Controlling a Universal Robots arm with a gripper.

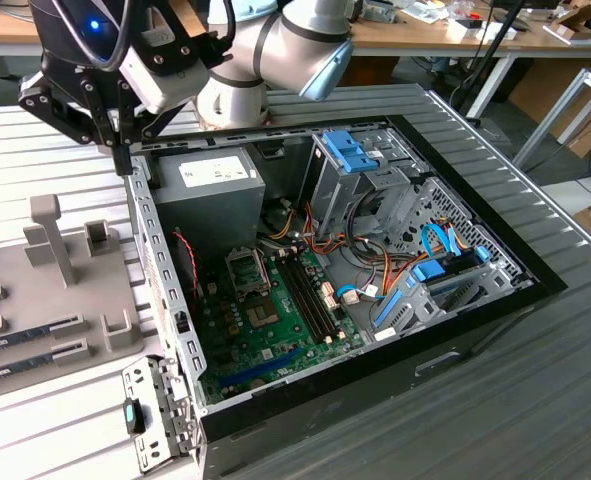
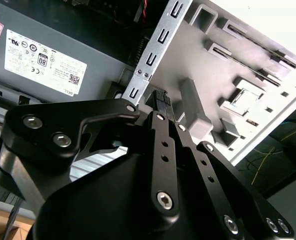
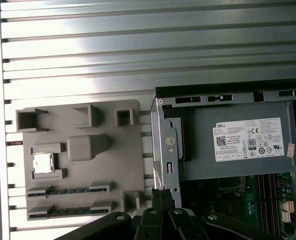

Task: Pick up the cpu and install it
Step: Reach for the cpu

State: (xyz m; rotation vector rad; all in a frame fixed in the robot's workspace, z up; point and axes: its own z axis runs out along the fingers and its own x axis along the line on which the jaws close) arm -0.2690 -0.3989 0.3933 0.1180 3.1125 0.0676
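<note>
Pincer (image 1: pixel 127 160) hanging closed, fingertips (image 2: pixel 160 100) pressing together, gripping nothing, hovering over computer case's metal side rail (image 1: pixel 155 250), just beside grey power supply (image 1: pixel 210 190). Grey tray (image 3: pixel 112 150) lying on ribbed bench (image 3: pixel 137 45), right alongside case. Cpu (image 3: pixel 42 163) sitting flat in square pocket on tray, silver top up, well apart from pincer. Memory sticks (image 3: pixel 67 190) resting in tray slots near it. Silver socket frame (image 1: pixel 245 268) showing on green motherboard (image 1: pixel 275 330) inside case.
</note>
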